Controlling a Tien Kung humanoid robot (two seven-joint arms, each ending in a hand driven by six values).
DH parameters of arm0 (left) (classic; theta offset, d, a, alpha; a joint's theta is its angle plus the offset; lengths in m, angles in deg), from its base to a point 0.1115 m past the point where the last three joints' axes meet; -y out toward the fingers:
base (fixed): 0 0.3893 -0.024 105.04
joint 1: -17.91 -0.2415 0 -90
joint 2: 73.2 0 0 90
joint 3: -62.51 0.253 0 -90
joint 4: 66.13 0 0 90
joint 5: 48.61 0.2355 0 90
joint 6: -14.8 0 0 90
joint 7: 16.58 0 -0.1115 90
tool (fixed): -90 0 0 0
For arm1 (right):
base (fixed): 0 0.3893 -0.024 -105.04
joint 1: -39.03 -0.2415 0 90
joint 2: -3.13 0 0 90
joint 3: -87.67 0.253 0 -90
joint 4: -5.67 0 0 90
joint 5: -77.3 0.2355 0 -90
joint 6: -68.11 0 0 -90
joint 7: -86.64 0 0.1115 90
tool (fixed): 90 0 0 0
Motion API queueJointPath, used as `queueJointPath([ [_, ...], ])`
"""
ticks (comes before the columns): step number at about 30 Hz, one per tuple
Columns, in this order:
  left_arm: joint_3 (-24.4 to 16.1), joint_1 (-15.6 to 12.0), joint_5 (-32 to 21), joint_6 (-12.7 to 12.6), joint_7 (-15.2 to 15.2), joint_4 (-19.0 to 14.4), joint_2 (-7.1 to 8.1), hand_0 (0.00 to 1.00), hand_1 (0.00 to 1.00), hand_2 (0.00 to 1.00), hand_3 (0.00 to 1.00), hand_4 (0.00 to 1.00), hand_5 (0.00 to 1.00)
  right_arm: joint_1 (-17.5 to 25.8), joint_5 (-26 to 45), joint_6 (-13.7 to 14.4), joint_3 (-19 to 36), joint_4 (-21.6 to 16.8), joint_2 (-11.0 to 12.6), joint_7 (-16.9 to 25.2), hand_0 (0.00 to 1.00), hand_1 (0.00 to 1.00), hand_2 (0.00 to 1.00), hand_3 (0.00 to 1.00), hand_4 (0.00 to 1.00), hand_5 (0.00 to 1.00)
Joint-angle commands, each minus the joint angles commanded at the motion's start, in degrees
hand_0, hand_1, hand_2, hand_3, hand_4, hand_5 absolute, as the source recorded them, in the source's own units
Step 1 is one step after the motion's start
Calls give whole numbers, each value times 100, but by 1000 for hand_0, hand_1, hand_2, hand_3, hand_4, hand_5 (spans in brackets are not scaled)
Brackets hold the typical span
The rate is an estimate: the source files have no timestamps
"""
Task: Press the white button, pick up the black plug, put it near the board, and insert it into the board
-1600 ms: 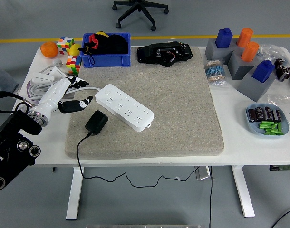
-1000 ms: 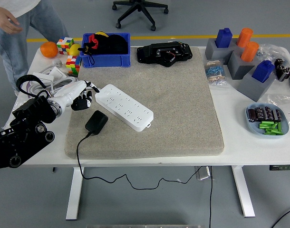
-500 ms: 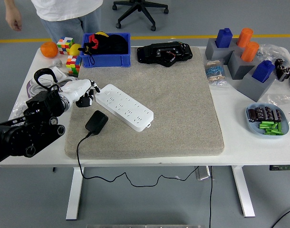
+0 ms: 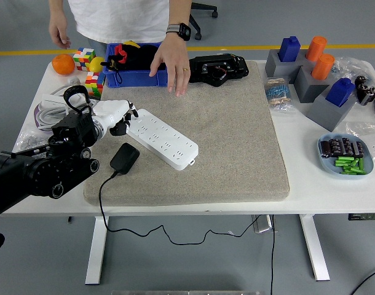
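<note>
A white power board (image 4: 166,140) lies slantwise on the left part of the beige mat (image 4: 236,135). The black plug (image 4: 124,157) rests on the mat just in front of the board's left end, and its cable (image 4: 102,203) hangs over the table's near edge. My left hand (image 4: 121,120), white with dark fingertips, sits at the board's left end with its fingers curled down against it, holding nothing. The white button is hidden under the hand. My right arm is out of view.
A person stands at the far side, one hand (image 4: 173,61) spread over the mat beside the blue bin (image 4: 138,77), the other (image 4: 58,32) above the orange (image 4: 63,64). A black device (image 4: 215,66), grey holders (image 4: 310,80) and a blue dish (image 4: 344,155) stand at the back and right.
My left arm swung in from the left and its hand moved right onto the board's left end, fingers curling. A person walked up and reached a hand over the mat.
</note>
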Motion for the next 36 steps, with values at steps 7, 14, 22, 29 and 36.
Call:
queueJointPath([
  [7,185,89,65,55,-14,189,-98,302,184,137,690,2,2,6,7,-1,-33,0,-2,-1,560,595,638,592,669,418],
  [14,403,141,77,85,-21,271,-175,300,184,137,689,2,2,-1,12,2,-30,0,1,2,561,595,638,592,668,418],
  [22,520,148,84,103,-19,244,-205,297,184,137,688,2,2,15,11,1,-20,8,-4,-3,563,594,639,592,669,418],
  [29,-67,65,368,29,-1,-100,-71,295,184,137,688,2,2,47,4,5,40,3,-20,3,566,595,638,592,669,418],
  [36,-924,-387,533,-135,107,-902,277,297,193,150,688,2,2,79,-18,6,118,-2,-55,2,566,595,638,592,669,418],
])
